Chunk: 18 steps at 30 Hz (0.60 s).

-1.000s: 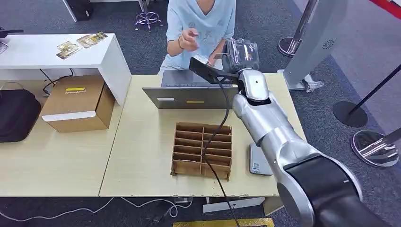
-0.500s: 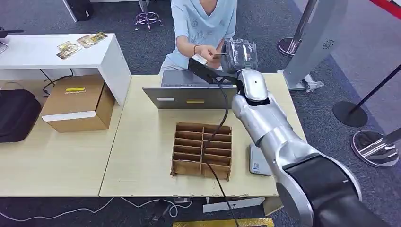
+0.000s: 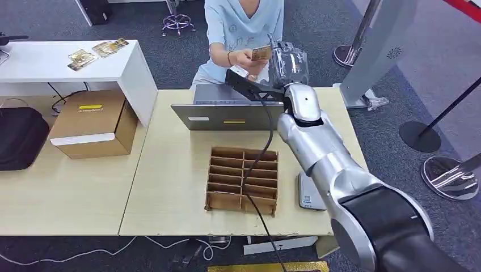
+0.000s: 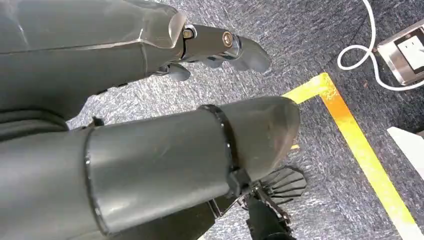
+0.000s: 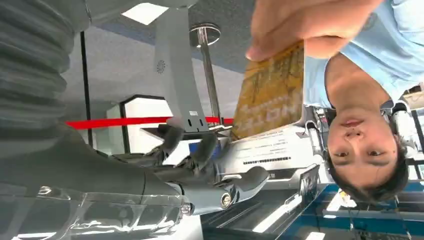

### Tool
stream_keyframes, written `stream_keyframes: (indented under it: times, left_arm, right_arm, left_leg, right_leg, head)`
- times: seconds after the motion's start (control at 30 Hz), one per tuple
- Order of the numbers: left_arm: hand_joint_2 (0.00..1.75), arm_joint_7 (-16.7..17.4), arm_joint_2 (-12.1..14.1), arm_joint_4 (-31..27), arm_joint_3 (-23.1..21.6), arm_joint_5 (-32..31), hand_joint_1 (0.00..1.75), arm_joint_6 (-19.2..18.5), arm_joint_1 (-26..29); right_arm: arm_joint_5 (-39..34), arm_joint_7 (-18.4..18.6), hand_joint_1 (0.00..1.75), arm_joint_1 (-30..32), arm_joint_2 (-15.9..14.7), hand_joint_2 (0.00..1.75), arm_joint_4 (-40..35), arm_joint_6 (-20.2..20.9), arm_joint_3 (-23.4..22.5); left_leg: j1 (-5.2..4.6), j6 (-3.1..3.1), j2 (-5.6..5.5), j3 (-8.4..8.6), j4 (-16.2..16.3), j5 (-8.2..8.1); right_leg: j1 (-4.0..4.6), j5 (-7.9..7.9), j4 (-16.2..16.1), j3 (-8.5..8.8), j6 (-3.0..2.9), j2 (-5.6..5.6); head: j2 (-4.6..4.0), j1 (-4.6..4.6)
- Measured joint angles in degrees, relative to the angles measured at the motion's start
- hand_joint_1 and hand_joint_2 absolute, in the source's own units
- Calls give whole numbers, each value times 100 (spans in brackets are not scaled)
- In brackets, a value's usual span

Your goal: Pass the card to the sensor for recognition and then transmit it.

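Note:
A gold card (image 3: 261, 53) (image 5: 270, 90) is pinched in a person's hand (image 3: 243, 56) (image 5: 305, 25), just off the fingertips of my right hand (image 3: 288, 65) (image 5: 200, 160). My right arm reaches over the laptop towards the person, and its hand holds nothing, with the fingers apart under a clear plastic cover. The grey-white sensor pad (image 3: 309, 194) lies flat on the table by my right forearm. My left hand (image 4: 220, 47) hangs above the carpet with nothing in it, the fingers loosely extended.
A grey laptop (image 3: 227, 116) stands at the table's far edge, with a divided cardboard tray (image 3: 243, 180) in front of it. A cardboard box (image 3: 93, 122) and a black bag (image 3: 20, 136) sit left. More cards (image 3: 96, 50) lie on a white desk. Stanchion bases (image 3: 451, 177) stand right.
The person's hand came to the card at my right hand, took it and raised it slightly. My right arm has hardly moved.

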Motion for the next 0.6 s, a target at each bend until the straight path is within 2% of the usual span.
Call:
stream_keyframes:
  times: [0.2,0.3,0.4,0.47,0.53,0.6]
  left_arm:
    - [0,-32,2,0,0,132,0,63,6]
    - [0,-105,2,0,7,223,0,133,16]
    - [0,-188,2,0,11,372,0,225,40]
    - [0,-273,4,0,15,481,0,266,69]
    - [0,-315,15,0,17,553,0,295,111]
    - [0,-419,24,0,35,681,0,352,144]
  right_arm:
    - [-303,-175,0,6,0,175,-32,-206,-111]
    - [-538,-400,0,62,-2,175,-140,-545,-254]
    - [-823,-694,0,268,-39,175,-431,-1135,-413]
    - [-1009,-890,0,544,-116,175,-840,-1503,-498]
    - [-1143,-1001,0,800,-190,175,-1194,-1604,-540]
    - [-1536,-1288,0,1185,-284,175,-1773,-1867,-620]
  left_leg:
    - [0,0,0,0,0,0]
    - [0,0,0,1,0,0]
    - [0,0,0,1,1,0]
    - [0,0,-4,0,1,-1]
    - [0,-1,0,1,0,-2]
    - [1,-1,0,4,0,-3]
  right_leg:
    - [0,0,0,0,0,0]
    - [0,0,-1,0,0,0]
    - [0,0,-3,-1,0,-1]
    - [0,-1,-4,-1,0,-4]
    - [0,0,-4,-2,0,1]
    - [1,-1,-10,2,0,1]
  head:
    - [0,0]
    - [0,0]
    - [0,-2]
    - [0,0]
    - [0,0]
    - [0,-4]
